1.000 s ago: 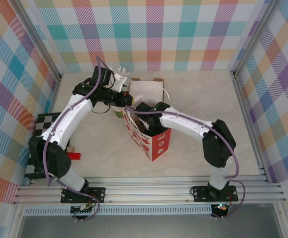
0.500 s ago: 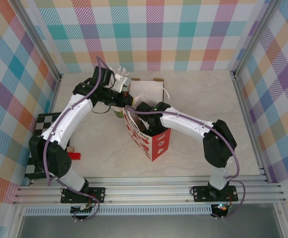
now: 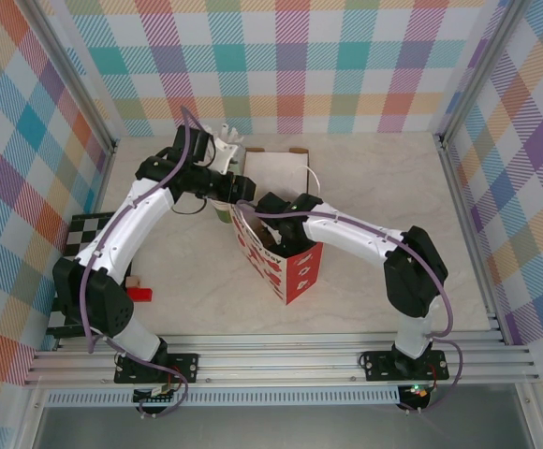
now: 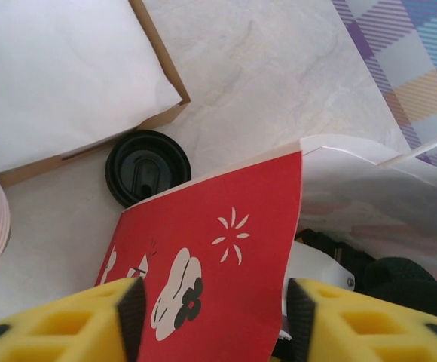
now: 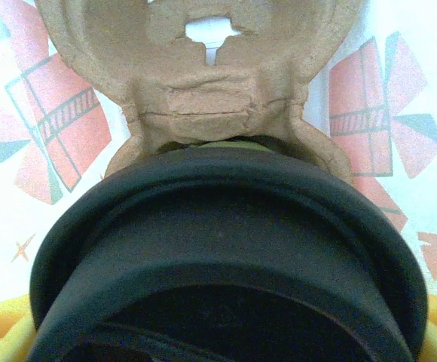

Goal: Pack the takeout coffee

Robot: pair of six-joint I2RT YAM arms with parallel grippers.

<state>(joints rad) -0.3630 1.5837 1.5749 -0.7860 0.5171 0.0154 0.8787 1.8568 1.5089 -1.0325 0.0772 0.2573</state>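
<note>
The paper bag (image 3: 295,271) is showing bright red outside with little white doodles, and inside it's looking white with red and teal shapes. The takeout coffee (image 5: 226,249) in the bag is wearing a glossy black lid, and the pulp carrier (image 5: 203,83) in there with it is coming across tan-brown. Just past the bag, a loose lid (image 4: 147,167) is reading black too. Left of the bag, a mat (image 3: 77,229) is rocking black-and-white checks. The walls (image 3: 290,65) are going full pastel plaid, and the table (image 3: 384,187) is looking marbled beige.
</note>
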